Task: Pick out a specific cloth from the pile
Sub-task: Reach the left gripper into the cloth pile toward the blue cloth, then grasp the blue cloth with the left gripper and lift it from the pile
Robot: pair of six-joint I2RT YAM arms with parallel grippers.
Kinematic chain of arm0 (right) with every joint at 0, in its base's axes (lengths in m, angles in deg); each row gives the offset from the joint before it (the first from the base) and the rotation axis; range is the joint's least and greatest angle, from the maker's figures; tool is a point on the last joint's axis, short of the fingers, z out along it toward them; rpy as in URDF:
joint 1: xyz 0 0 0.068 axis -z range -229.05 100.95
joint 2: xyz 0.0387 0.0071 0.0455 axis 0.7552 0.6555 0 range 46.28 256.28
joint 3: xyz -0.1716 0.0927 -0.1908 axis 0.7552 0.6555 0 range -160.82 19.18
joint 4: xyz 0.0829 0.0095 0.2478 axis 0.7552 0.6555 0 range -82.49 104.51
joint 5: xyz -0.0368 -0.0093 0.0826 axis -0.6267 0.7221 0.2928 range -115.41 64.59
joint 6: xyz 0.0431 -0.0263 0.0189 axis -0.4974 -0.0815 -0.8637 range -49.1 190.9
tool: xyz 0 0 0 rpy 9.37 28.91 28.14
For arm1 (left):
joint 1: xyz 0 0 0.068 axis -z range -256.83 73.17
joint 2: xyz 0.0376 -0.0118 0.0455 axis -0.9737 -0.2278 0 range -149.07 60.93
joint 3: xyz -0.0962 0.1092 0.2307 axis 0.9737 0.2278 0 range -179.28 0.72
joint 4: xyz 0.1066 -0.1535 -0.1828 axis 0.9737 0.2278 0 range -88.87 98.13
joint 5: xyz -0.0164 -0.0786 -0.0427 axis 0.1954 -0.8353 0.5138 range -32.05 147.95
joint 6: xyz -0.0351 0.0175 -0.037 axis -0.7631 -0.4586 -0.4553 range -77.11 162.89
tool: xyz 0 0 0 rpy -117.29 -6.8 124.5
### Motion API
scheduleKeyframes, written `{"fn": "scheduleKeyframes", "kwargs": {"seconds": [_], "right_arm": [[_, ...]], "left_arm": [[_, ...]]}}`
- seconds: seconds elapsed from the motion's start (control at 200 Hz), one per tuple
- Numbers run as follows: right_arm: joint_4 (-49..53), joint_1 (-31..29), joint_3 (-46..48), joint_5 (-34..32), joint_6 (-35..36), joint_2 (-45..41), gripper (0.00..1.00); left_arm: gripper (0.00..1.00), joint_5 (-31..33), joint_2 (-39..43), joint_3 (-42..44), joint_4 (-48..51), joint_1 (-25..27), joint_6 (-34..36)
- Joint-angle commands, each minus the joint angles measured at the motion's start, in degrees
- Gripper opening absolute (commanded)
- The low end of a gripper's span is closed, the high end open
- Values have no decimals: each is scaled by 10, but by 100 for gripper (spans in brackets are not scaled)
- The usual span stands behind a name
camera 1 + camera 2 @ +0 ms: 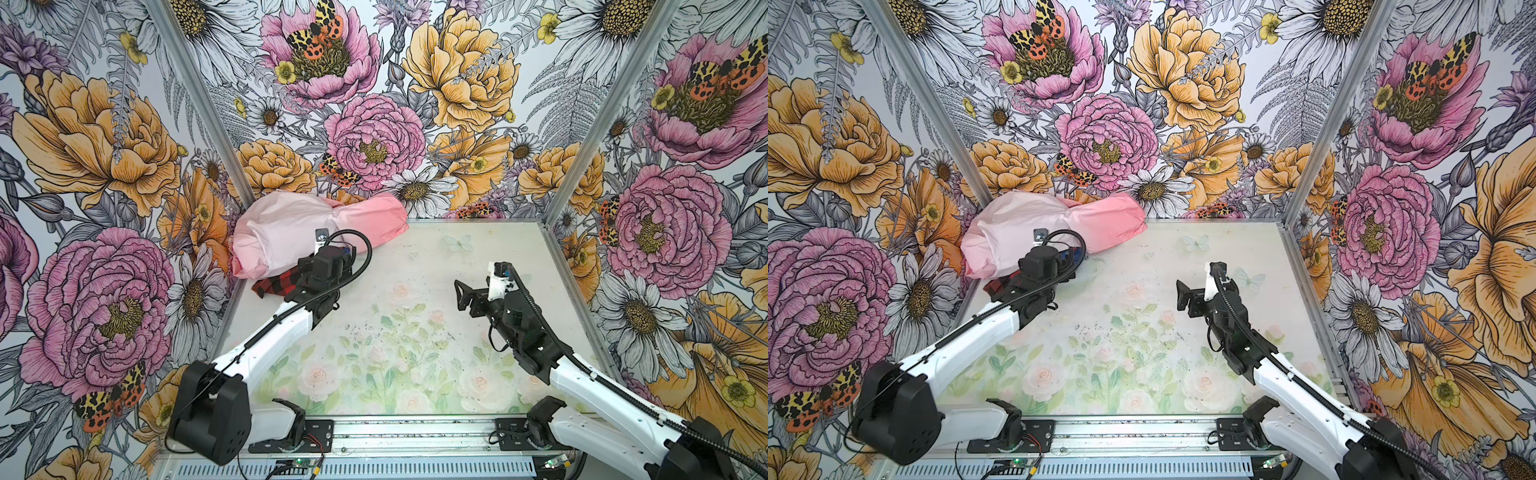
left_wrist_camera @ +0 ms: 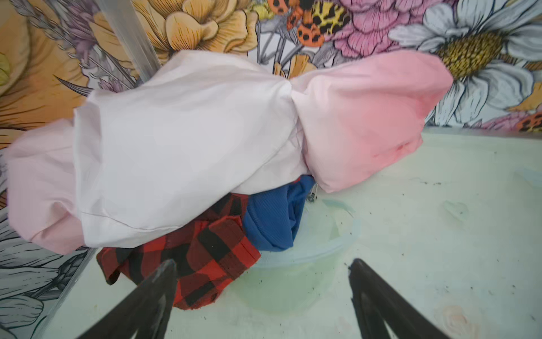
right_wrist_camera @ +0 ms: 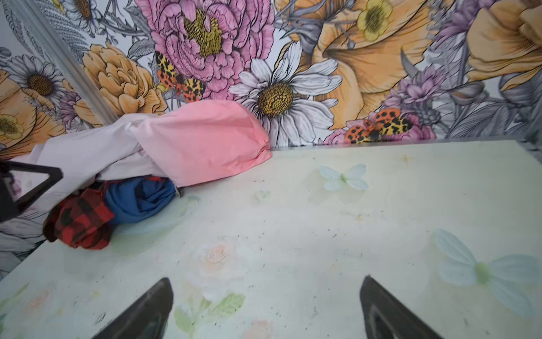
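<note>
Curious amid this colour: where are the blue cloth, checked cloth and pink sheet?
blue cloth (image 2: pixel 269 223): left wrist view, front fold.
checked cloth (image 2: pixel 205 255): left wrist view, middle.
pink sheet (image 2: pixel 176 146): left wrist view, pale top.

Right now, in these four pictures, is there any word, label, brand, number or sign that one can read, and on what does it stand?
None can be read in any view.
On the small grey tag at the left arm's wrist, in both top views: marks too small to read.
On the blue cloth, the checked cloth and the pink sheet: no label or print shows.
</note>
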Motion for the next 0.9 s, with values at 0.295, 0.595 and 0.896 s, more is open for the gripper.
{"fn": "scheduleKeyframes", "kwargs": {"seconds": [0.295, 0.595, 0.896], "right_arm": [[-85, -164, 10, -20, -55, 76, 99], [-99, -231, -41, -73, -36, 150, 99], [-100, -236, -30, -81, -34, 134, 99]], "left_arm": [[73, 8, -235, -221, 220, -21, 8], [61, 46, -334, -281, 221, -18, 17], [54, 148, -366, -291, 219, -7, 14]]}}
